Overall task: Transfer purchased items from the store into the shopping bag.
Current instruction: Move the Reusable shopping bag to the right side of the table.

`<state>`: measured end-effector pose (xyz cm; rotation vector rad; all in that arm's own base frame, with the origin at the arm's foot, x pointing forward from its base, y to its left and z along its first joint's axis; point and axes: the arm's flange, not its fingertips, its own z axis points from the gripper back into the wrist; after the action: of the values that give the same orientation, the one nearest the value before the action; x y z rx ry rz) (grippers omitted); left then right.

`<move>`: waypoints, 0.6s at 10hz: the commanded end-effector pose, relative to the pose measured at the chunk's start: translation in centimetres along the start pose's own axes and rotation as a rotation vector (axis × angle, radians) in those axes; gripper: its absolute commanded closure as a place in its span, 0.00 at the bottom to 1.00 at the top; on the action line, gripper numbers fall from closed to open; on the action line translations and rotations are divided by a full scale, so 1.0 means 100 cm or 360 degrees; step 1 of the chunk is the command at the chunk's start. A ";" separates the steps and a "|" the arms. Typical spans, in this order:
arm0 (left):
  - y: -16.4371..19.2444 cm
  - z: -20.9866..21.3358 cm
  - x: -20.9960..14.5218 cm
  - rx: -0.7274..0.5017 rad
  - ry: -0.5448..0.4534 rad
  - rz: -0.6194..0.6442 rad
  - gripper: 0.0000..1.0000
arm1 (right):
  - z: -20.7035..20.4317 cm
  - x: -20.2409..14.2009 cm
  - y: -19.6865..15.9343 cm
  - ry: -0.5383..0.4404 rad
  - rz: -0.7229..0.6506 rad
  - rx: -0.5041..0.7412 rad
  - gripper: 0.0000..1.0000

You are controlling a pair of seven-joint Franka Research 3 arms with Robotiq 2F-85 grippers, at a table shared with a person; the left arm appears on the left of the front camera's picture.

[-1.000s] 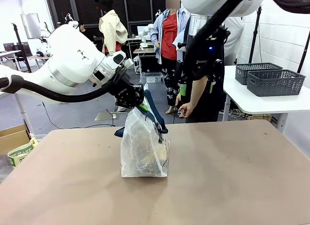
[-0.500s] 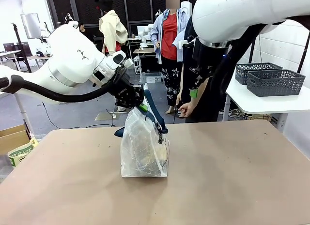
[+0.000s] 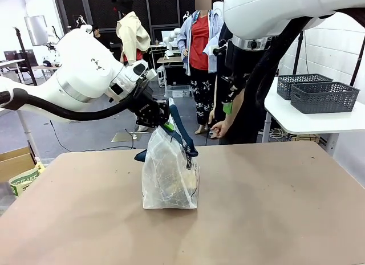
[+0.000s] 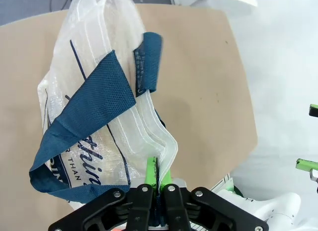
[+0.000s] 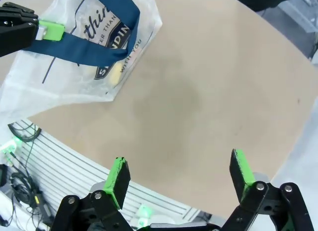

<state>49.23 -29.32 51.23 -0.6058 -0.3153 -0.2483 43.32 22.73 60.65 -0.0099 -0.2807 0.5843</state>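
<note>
The tall translucent clear plastic shopping bag with dark navy strap handles [image 3: 169, 175] is seen standing upright near the middle of the tan table [image 3: 274, 208], its long axis vertical and its mouth pointing up. Its top edge is pinched by the left gripper [image 3: 163, 124], whose green pads are pressed together on the plastic. The right gripper [image 5: 178, 176], spread wide and empty, is held high above the table, with the bag lying below and off to one side, so the left arm is judged nearer.
</note>
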 end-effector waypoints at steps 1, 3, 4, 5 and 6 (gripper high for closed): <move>0.001 0.001 0.001 -0.0014 -0.0003 0.0012 1.00 | -0.001 0.004 0.000 0.0012 -0.0029 0.0006 0.00; 0.001 0.001 0.001 -0.0014 -0.0003 0.0012 1.00 | 0.000 0.000 0.000 0.0001 0.0000 0.0000 0.00; 0.001 0.001 0.001 -0.0014 -0.0003 0.0012 1.00 | -0.005 -0.001 -0.009 0.0007 0.0080 0.0163 0.00; 0.001 0.001 0.001 -0.0014 -0.0003 0.0012 1.00 | -0.020 0.008 -0.030 -0.0067 0.0170 0.0346 0.00; 0.000 0.000 0.000 0.0000 0.0000 0.0000 1.00 | -0.033 0.017 -0.044 -0.0120 0.0207 0.0408 0.00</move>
<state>49.24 -29.33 51.22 -0.6058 -0.3152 -0.2485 45.77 21.18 59.31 0.1485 -0.2813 0.6830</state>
